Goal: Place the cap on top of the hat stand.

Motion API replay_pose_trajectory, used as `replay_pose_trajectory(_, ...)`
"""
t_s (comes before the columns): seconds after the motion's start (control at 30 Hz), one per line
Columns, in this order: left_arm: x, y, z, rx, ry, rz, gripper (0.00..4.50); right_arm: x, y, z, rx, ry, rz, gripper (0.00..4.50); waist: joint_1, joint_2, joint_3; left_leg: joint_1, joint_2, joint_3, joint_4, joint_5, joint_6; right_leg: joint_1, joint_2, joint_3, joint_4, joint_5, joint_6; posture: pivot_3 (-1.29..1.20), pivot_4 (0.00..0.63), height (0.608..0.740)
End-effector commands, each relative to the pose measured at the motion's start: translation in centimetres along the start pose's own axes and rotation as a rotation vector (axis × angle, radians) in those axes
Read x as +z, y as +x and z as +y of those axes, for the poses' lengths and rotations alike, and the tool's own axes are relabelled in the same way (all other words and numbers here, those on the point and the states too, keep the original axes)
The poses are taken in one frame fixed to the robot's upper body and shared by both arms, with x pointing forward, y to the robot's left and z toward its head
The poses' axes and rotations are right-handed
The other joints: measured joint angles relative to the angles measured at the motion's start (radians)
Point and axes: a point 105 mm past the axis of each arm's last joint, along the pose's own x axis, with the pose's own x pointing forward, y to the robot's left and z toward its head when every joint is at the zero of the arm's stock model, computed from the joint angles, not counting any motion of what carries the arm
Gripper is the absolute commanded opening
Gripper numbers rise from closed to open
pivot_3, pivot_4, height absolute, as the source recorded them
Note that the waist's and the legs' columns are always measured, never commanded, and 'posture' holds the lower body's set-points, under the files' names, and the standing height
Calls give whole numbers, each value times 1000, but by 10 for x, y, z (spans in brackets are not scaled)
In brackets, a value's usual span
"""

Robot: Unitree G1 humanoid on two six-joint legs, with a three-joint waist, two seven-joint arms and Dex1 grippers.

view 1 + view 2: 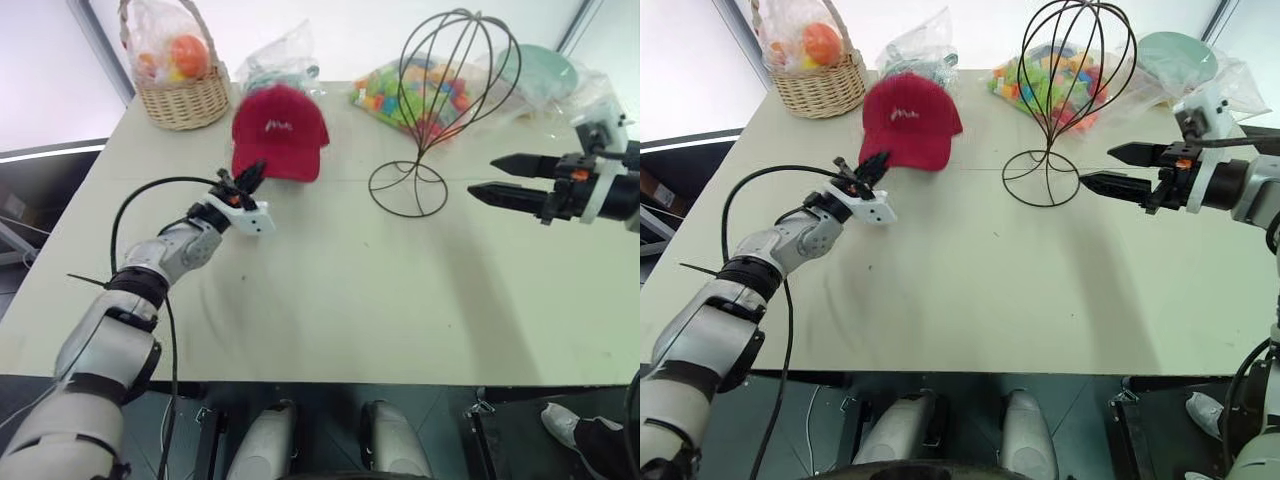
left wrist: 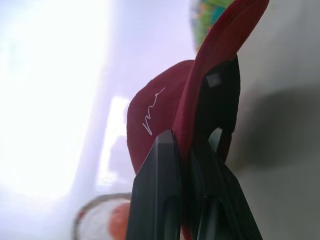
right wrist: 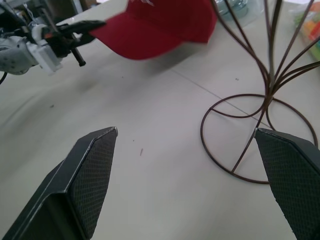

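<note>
A pale, cream-coloured table [image 1: 330, 300] fills the left eye view, with a bright white wall behind it and dark floor along its near edge. At the far left corner stands a woven wicker basket [image 1: 183, 98] holding plastic-wrapped fruit, and beside it lies a crumpled clear plastic bag [image 1: 278, 55]. The dark red cap [image 1: 278, 130] is held up off the table just in front of that bag, its brim toward the robot, where the left gripper [image 1: 250, 180] has its two black fingers closed on the brim's edge. To the right of the cap, apart from it, the wire hat stand [image 1: 440, 110] stands upright on its round spiral base, with a bag of bright coloured blocks [image 1: 400, 95] and a pale green bowl [image 1: 545, 70] behind it. The right gripper [image 1: 492, 178] hovers level just right of the stand's base, its fingers spread apart and holding nothing. The right eye view shows the same layout, the cap's white script embroidery facing up. In the left wrist view, the two dark fingers [image 2: 157, 190] press together on the red brim, whose dark underside shows, with the script visible on the crown beyond. In the right wrist view, the two textured fingertips [image 3: 92, 175] stand wide apart over bare tabletop, the stand's wire base lies between them and slightly ahead, and the cap hangs by its brim from the other gripper across the table.
</note>
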Motion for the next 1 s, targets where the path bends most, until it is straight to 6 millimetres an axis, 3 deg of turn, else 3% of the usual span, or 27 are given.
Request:
replay_pose_trajectory(0.03,19,18,63,198,49,-50,70,23,-20,-12,-61,-60,-59,4500,2,0,0,0,0,0,0,0,0,0,0,0,0,0,0,0,150,740)
replay_pose_trajectory(0.3,85,55,137,281,79,-176,70,29,-51,-54,-208,-83,-63,4500,2,0,0,-1,0,0,0,0,0,0,0,0,0,0,0,0,150,740)
replay_pose_trajectory(0.5,120,81,168,344,42,-214,70,30,-61,-64,-240,-89,-74,4500,-1,0,0,0,0,1,0,0,0,0,0,0,-1,0,0,0,150,740)
replay_pose_trajectory(0.6,135,96,167,342,-10,-226,70,28,-64,-64,-249,-88,-76,4500,0,0,0,0,0,1,0,0,0,0,0,0,0,0,0,0,150,740)
replay_pose_trajectory(0.73,158,111,144,282,-84,-236,70,32,-73,-67,-281,-96,-88,4500,2,0,0,0,0,1,0,0,0,1,0,0,-1,0,0,0,150,740)
replay_pose_trajectory(1.0,192,111,121,253,-64,-302,70,32,-80,-66,-302,-89,-92,4500,-1,0,0,0,0,1,0,0,0,0,0,0,-1,0,0,0,150,740)
